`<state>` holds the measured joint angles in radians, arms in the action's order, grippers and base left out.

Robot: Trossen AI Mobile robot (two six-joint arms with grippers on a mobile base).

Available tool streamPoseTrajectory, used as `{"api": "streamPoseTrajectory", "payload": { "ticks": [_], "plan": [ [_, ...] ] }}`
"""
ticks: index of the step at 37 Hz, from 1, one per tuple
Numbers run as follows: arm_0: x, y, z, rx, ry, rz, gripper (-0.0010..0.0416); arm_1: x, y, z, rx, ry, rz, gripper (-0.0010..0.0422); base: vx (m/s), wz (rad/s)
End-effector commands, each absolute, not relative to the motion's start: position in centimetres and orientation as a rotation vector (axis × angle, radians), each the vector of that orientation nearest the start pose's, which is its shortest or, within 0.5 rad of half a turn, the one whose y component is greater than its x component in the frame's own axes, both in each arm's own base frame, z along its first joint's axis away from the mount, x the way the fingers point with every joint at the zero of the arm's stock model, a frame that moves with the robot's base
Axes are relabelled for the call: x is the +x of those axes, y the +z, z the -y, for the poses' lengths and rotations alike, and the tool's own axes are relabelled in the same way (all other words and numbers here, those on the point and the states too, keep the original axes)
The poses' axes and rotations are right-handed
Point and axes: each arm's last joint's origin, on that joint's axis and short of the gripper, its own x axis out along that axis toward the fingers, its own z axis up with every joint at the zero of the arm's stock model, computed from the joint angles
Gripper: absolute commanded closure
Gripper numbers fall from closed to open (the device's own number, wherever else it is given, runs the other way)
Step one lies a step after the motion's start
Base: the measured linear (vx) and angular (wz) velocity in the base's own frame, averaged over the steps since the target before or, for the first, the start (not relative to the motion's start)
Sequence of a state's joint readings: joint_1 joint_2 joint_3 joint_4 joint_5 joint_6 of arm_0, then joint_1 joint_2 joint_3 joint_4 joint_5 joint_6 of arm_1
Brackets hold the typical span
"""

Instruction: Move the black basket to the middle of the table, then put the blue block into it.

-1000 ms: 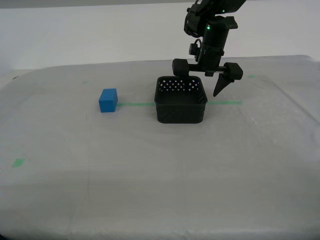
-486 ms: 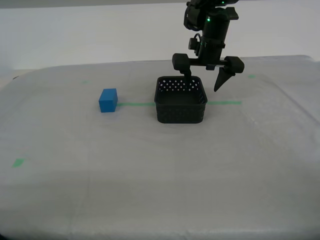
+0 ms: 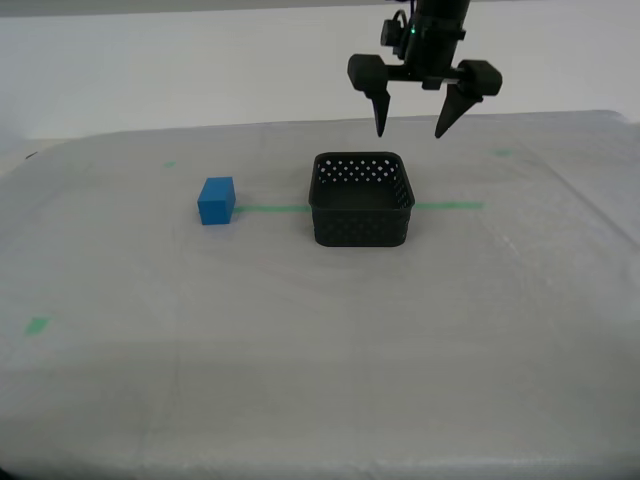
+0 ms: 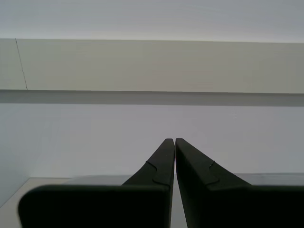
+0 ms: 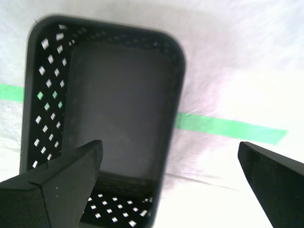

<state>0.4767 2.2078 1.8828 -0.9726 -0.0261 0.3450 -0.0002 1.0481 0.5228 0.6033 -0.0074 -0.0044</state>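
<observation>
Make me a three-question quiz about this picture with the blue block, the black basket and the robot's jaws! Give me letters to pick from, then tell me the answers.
1. Where does the blue block sit?
A. inside the black basket
B. on the table, toward the exterior view's left of the basket
C. between the jaws

2. What colour is the tape line on the table?
A. green
B. red
C. yellow

3. How are the jaws of my first gripper?
A. shut on the block
B. shut on the basket's rim
C. open, above the basket

Answers:
1 B: the block stands on the cloth, apart from the black basket.
2 A: a thin green strip runs behind the basket.
3 C: both fingers are spread wide, holding nothing.
</observation>
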Motion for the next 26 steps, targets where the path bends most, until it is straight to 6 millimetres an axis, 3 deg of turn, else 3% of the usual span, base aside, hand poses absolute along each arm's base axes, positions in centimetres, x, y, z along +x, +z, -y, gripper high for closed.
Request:
{"api": "streamPoseTrajectory", "payload": {
  "ticks": [1, 26],
  "plan": [
    [39.8, 21.9, -20.6, -0.025, 0.205, -1.291, 0.0006, 22.7, 26.9, 0.0, -0.003, 0.007, 0.083, 0.0412, 0.0, 0.0],
    [35.1, 32.2, -16.1, -0.087, 0.191, -1.117, 0.0006, 22.7, 26.9, 0.0, -0.003, 0.007, 0.083, 0.0412, 0.0, 0.0]
  ]
}}
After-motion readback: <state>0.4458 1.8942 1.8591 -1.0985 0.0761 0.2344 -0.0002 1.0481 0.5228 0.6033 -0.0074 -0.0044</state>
